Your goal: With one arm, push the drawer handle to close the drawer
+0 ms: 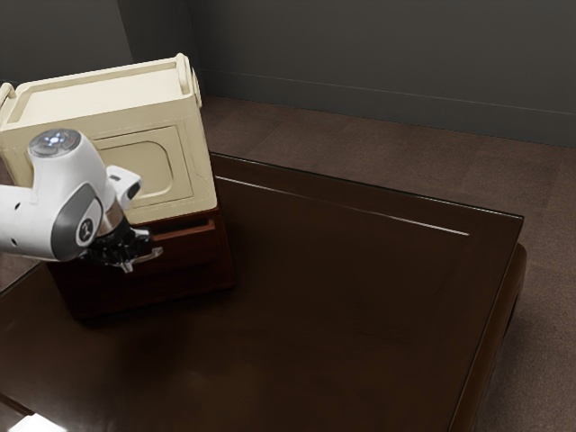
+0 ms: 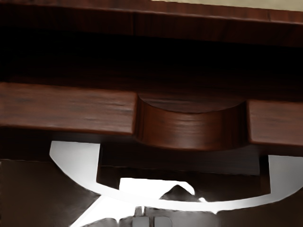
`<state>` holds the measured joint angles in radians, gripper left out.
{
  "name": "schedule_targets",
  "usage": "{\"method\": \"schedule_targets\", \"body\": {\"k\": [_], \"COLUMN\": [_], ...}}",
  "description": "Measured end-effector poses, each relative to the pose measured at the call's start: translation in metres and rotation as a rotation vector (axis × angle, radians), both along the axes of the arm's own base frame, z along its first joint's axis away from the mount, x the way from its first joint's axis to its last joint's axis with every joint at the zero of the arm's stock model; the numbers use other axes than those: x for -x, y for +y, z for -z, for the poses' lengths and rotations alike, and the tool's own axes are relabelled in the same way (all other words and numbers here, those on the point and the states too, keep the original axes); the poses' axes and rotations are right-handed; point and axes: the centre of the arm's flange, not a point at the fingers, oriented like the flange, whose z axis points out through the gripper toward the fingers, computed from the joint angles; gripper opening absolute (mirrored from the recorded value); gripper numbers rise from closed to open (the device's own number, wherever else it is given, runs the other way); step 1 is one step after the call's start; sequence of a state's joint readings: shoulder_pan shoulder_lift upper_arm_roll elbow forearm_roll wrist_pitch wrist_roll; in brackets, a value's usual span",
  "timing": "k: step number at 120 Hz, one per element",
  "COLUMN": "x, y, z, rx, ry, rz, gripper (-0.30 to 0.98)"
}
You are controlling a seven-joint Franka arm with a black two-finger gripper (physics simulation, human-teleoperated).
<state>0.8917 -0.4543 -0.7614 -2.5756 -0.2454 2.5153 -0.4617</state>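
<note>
Jaws: cannot tell if released or clenched, near handle [image 2: 78,163] | drawer [image 2: 66,109] ajar | arm emblem [image 1: 85,231] unreadable

No readable lettering or numbers; on the grey side panel of the white arm [image 1: 18,236], a round illegible emblem [image 1: 85,230].

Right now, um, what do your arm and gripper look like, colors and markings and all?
My arm has rounded, glossy white casings, a grey side panel with a small round emblem, and a round grey cap with bluish-white glints. My gripper is mostly black.
</note>
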Motion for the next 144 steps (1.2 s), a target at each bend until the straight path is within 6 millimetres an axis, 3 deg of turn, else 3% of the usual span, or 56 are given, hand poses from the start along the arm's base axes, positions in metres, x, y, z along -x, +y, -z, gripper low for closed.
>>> {"method": "schedule_targets", "body": {"k": [45, 70, 100, 106, 112, 120, 128, 135, 144], "x": [-0.015, -0.022, -0.024, -0.026, -0.030, -0.040, -0.060, -0.065, -0.060], "y": [0.026, 0.024, 0.022, 0.004, -0.042, -0.103, -0.139, -0.139, -0.111], "z": [0.010, 0.018, 0.015, 0.014, 0.011, -0.015, -0.090, -0.144, -0.172], "rx": [-0.005, -0.063, -0.090, -0.106, -0.102, -0.058, 0.010, 0.083, 0.151], "ry": [0.018, 0.019, -0.003, -0.001, -0.001, -0.012, -0.031, 0.000, 0.078], "rz": [0.021, 0.054, 0.064, 0.100, 0.184, 0.270, 0.298, 0.301, 0.301], "gripper": [-0.10, -0.10, -0.10, -0.10, 0.00, 0.15, 0.29, 0.39, 0.48]}}
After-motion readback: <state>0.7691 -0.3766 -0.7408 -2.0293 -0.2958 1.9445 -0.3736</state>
